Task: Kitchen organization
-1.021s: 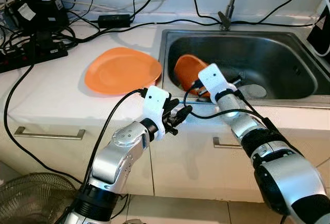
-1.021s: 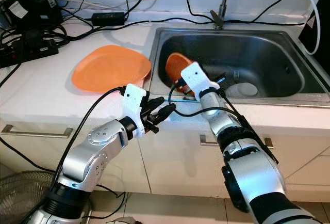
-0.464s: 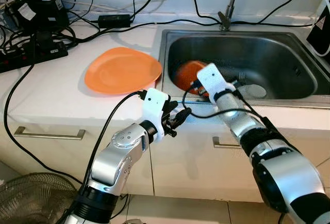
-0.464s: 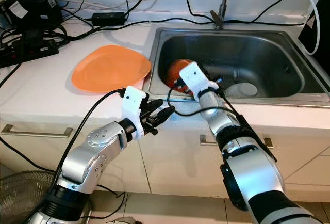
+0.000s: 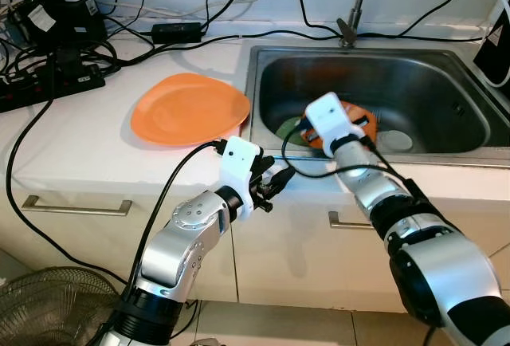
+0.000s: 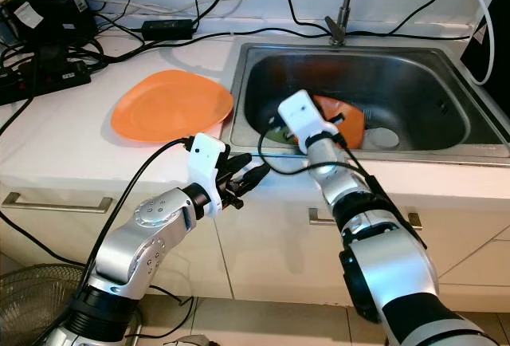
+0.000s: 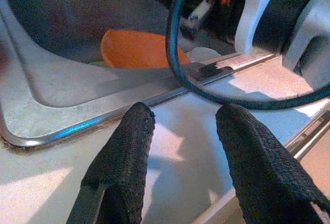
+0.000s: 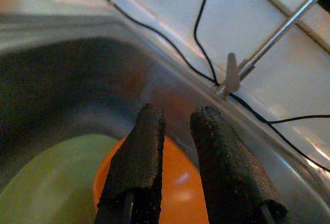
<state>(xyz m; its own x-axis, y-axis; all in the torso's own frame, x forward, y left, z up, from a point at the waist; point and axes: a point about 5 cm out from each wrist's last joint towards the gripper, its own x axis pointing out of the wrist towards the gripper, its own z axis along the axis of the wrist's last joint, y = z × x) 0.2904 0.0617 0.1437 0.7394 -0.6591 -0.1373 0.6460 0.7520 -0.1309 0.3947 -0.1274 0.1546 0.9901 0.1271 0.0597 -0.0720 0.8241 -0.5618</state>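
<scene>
My right gripper (image 8: 178, 118) reaches down into the steel sink (image 5: 446, 67) and is open and empty above an orange bowl (image 5: 355, 121). The bowl lies loose near the sink's front middle, just above a pale green plate (image 5: 290, 127) that lies on the sink floor. An orange plate (image 5: 191, 109) lies flat on the white counter, left of the sink. My left gripper (image 5: 275, 180) hovers open and empty over the counter's front edge, just before the sink's front rim (image 7: 77, 126).
A small white round dish (image 5: 392, 140) lies in the sink to the right of the bowl. The tap (image 5: 355, 11) stands at the sink's back. Cables and a power strip (image 5: 52, 83) crowd the counter's back left. A fan (image 5: 48, 306) stands on the floor at lower left.
My right gripper has carried the orange bowl from the sink's left side toward the middle, uncovering the green plate. The left gripper has barely moved.
</scene>
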